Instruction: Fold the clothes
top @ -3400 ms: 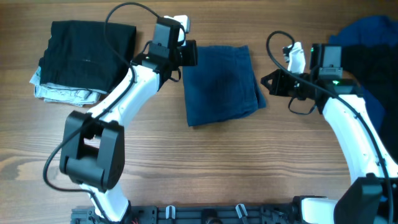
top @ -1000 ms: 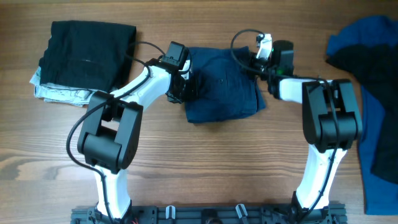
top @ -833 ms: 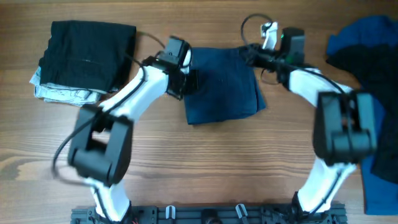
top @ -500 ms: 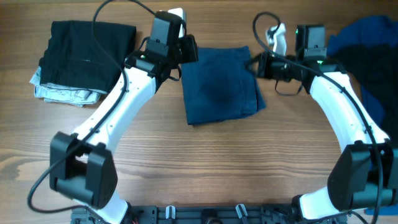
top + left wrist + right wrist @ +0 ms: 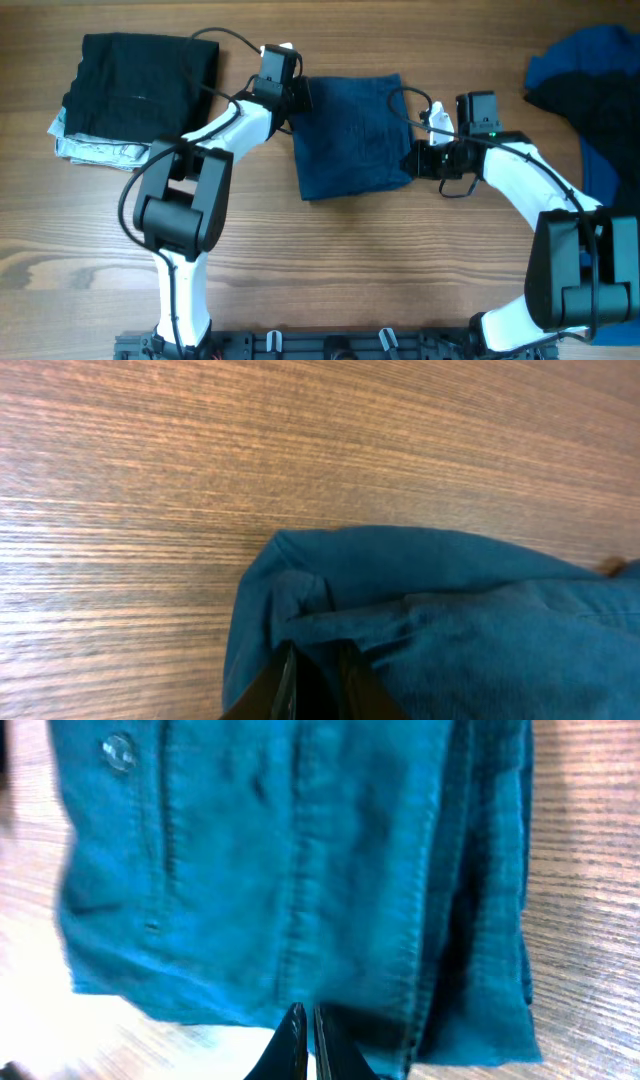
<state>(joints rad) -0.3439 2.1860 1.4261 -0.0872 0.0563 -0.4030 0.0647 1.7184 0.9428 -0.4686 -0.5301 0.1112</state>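
Left wrist view: at the bottom edge, the two dark fingers of the left end effector (image 5: pixel 312 678) stand nearly together with a slim gap. They sit right against a rumpled corner of the navy trousers (image 5: pixel 450 630). I cannot tell whether cloth is caught between them. Beyond the corner lies bare wooden tabletop (image 5: pixel 150 480).

Right wrist view: the right end effector (image 5: pixel 305 1038) has its fingers pressed together, tips at the layered edge of the trousers, with nothing seen between them. Only this view shows the stitched seams and a small button (image 5: pixel 119 752) at the far corner of the cloth.

Overhead view, which alone shows the whole layout: the trousers lie folded into a rough rectangle at the middle of the tabletop. The left arm (image 5: pixel 225 125) rises from the near edge, bends at its elbow and reaches right to the trousers' far left corner. The right arm (image 5: pixel 520 180) arcs from the near right side inward to the trousers' right edge. Farther back on the left, a folded black garment (image 5: pixel 140 75) rests on a pale patterned garment (image 5: pixel 95 150). At the far right, a royal blue garment (image 5: pixel 585 50) lies heaped with dark cloth (image 5: pixel 600 110).
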